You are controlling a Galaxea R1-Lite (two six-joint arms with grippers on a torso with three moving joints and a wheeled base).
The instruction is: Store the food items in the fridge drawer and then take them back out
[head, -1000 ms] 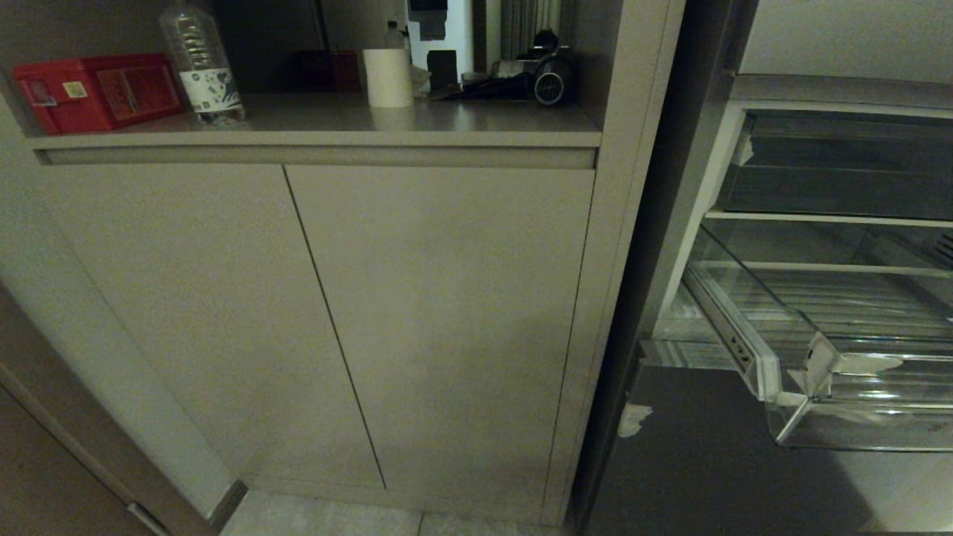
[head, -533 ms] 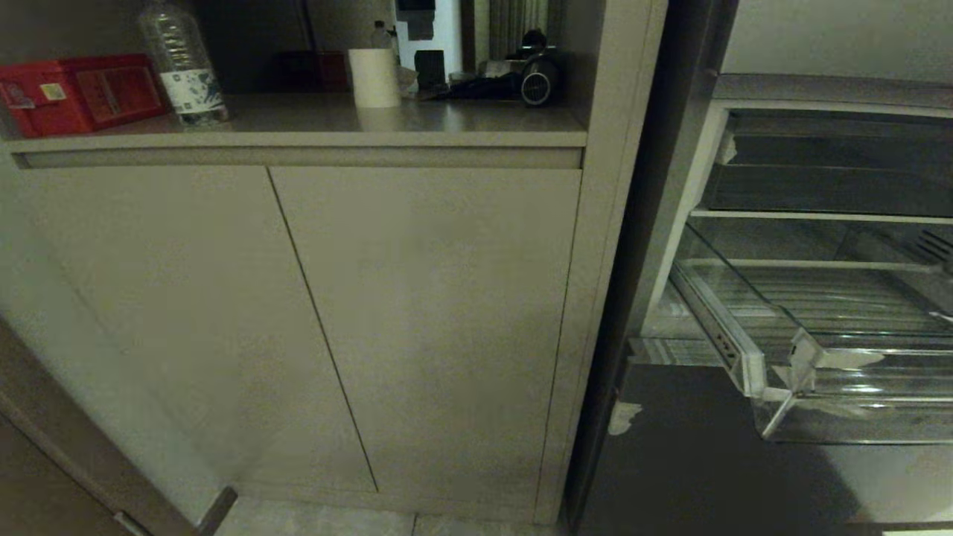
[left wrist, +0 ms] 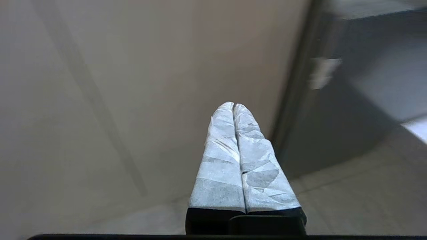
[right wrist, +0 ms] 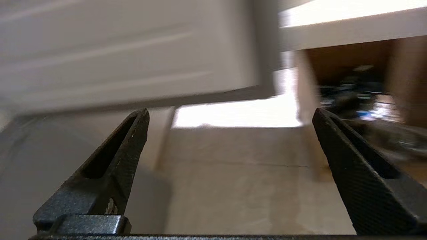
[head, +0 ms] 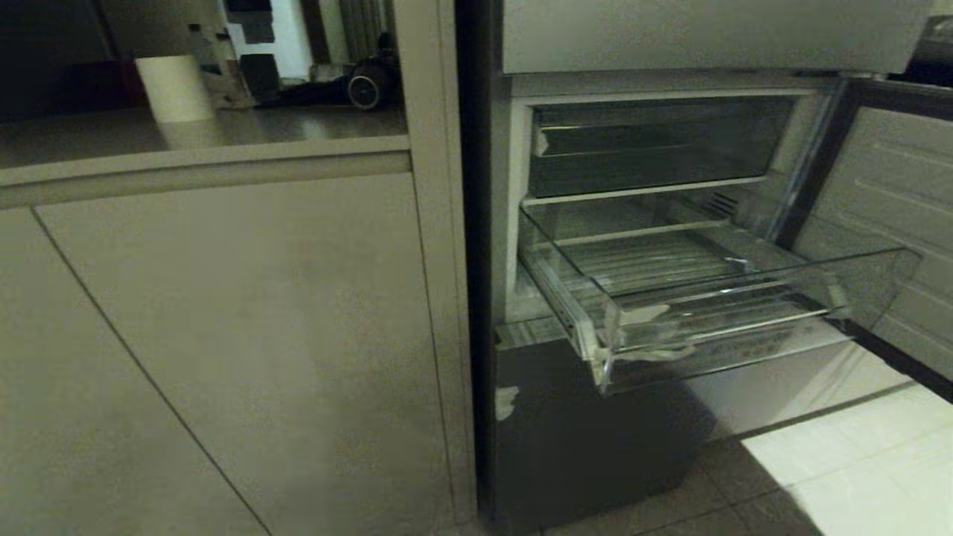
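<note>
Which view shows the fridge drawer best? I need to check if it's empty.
The head view: the fridge drawer stands pulled out, clear walls and ribbed floor visible, no food seen inside. Neither wrist view shows it.

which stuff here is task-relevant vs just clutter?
Job:
- wide clear-plastic fridge drawer, pulled out, nothing visible inside
- right hand, open, empty
- left hand, shut, idle
- food items: none in view

Lying about:
- white paper roll on grey countertop
- shallow clear tray above drawer
- grey cabinet doors

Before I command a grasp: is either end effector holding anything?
Nothing is held. Right end effector is open and empty; left end effector is shut on nothing.
</note>
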